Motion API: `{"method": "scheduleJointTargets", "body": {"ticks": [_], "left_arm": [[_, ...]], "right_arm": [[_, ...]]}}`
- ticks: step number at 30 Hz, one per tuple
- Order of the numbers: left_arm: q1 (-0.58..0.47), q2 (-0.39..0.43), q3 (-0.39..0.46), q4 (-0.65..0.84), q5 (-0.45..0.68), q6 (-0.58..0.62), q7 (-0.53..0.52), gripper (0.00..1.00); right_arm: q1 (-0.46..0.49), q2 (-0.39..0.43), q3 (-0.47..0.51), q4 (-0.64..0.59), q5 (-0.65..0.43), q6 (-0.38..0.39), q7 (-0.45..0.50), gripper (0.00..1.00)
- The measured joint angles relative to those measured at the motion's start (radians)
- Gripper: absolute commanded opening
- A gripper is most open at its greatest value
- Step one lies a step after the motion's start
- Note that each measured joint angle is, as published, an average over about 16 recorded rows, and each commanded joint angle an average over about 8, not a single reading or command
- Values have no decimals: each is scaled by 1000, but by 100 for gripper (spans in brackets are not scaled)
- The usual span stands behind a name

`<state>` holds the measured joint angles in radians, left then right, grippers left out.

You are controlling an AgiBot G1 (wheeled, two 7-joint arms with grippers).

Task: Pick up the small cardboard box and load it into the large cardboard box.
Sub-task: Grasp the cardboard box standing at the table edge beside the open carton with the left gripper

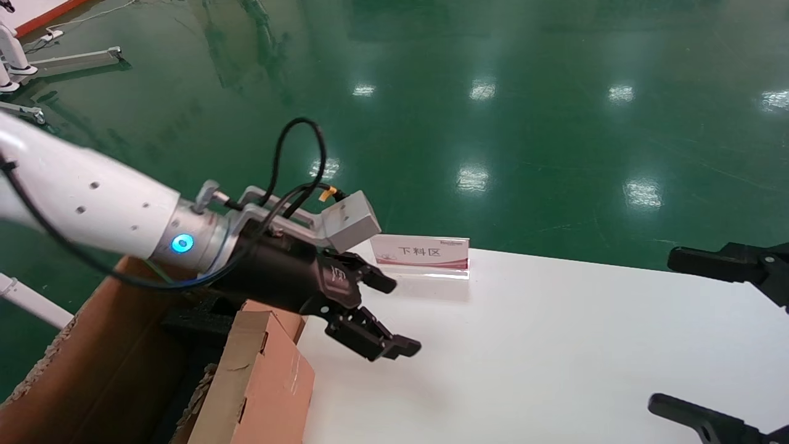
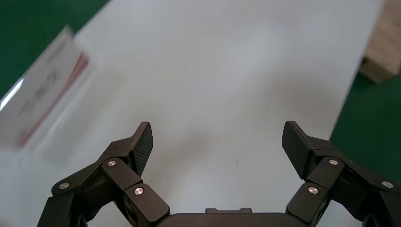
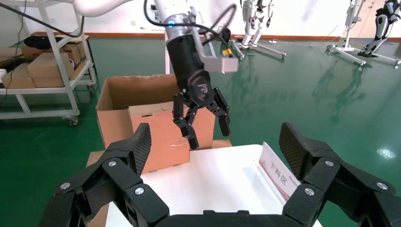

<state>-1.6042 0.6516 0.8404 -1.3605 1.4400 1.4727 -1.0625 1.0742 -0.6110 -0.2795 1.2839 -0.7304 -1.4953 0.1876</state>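
— Where is your left gripper point(image 1: 394, 317)?
— Over the white table point(image 1: 555, 345), jaws spread wide, holding nothing.
— And the boxes?
— The large cardboard box point(image 1: 123, 364) stands beside the table's left end. I can't see the small cardboard box. My right gripper point(image 1: 709, 336) waits at the table's right, also spread.

Acrylic sign point(image 1: 423, 252) stands on white table point(image 1: 555, 345)

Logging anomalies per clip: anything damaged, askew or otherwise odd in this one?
The large cardboard box beside the white table has ragged, torn flap edges. No small carton shows on the table, only a sign. The left gripper hangs open and empty above it; the right gripper is open too.
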Motion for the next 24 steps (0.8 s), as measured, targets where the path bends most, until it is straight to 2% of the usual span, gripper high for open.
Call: {"method": "scheduleJointTargets", "body": {"ticks": [10, 24], "left_arm": [[-202, 72, 212, 19, 144, 80, -348, 100], [-433, 147, 481, 47, 207, 204, -673, 100]], "right_arm": [[0, 0, 0, 0, 0, 0, 0, 100], [0, 0, 0, 0, 0, 0, 0, 100]]}}
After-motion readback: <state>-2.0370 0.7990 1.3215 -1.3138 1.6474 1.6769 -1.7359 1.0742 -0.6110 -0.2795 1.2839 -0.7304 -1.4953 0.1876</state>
